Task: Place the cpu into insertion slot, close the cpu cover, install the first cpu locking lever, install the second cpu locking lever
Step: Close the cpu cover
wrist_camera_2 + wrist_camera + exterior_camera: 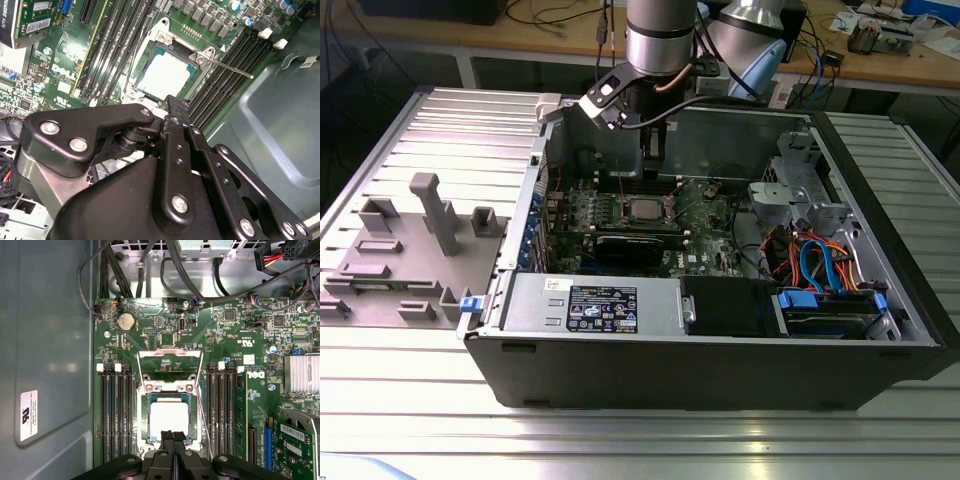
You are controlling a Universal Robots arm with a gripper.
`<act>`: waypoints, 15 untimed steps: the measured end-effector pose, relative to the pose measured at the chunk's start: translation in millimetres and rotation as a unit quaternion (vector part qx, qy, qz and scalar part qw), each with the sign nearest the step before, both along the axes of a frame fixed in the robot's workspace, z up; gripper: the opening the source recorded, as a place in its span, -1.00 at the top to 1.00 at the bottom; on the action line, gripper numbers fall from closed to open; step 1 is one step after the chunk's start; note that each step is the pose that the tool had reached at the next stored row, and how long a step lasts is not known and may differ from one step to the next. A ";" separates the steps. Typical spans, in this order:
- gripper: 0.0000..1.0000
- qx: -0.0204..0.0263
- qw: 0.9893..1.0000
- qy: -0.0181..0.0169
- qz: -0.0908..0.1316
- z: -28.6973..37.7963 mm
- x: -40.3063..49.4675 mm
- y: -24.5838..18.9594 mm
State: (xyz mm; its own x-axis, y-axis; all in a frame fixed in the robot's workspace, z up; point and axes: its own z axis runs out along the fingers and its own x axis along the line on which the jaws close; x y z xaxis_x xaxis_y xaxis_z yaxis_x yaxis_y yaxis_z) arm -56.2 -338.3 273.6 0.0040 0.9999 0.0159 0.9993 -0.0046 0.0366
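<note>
The cpu (170, 418), a pale silver square, lies flat in the insertion slot (146, 415) on the green motherboard; in the exterior view the cpu (642, 210) sits mid-board. The cpu cover (170, 354) is swung open and laid back beyond the slot, with green board showing through its window. A thin locking lever (231, 68) sticks out free beside the socket. My gripper (172, 434) hovers over the near edge of the cpu with its black fingers pressed together and nothing between them; my gripper (655, 170) hangs from the arm just above the board.
Black memory slots (115, 410) flank the socket on both sides. A silver power supply (600, 305) and a drive bay with blue and orange cables (820, 265) fill the case front. Black cables (150, 270) run past the board's far edge. A grey fixture (410, 250) sits outside the case.
</note>
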 end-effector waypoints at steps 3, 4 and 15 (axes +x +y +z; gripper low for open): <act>0.79 0.000 1.000 0.000 0.000 0.0 0.0 -0.1; 0.79 0.000 1.000 0.000 0.000 0.0 1.0 -0.1; 0.79 0.000 1.000 0.003 0.000 0.0 5.1 -0.1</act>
